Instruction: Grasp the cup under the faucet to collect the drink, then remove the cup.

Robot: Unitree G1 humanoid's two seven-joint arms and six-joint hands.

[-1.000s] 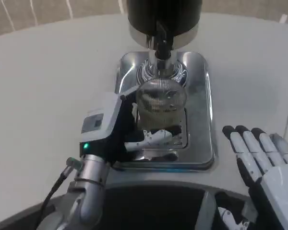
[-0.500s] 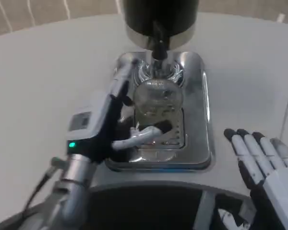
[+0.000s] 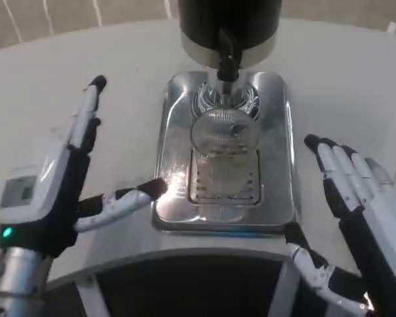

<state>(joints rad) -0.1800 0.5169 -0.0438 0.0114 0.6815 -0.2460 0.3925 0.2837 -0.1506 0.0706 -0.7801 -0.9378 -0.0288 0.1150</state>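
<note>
The left hand (image 3: 49, 188) stands at the left of the head view, over the white table (image 3: 66, 66) and apart from the drip tray (image 3: 284, 165), with its fingers (image 3: 89, 112) released and spread, holding nothing. Its upper fingers point away from the robot, and one lower finger reaches right, its dark tip just beside the tray's left rim; contact cannot be confirmed. A small grey panel on the back of the hand carries no legible writing, and a green indicator light (image 3: 8, 232) glows near the wrist. The left forearm is cut off by the lower edge. At centre, the chrome drip tray holds a slotted grille, and the clear glass cup (image 3: 223, 132) stands upright on it, mouth upward, long axis vertical, directly below the faucet (image 3: 228, 63). Because the glass is transparent and the tray reflective, the cup's wall and any contents are hard to make out. The black dispenser body (image 3: 228, 23) above the faucet is cut off by the upper edge, and no brand or label is readable on it. At the right, the right hand (image 3: 360, 205) lies open, fingers extended away from the robot, gripping nothing, near the tray's right side but apart from it; its wrist is cut off at the lower right corner.
</note>
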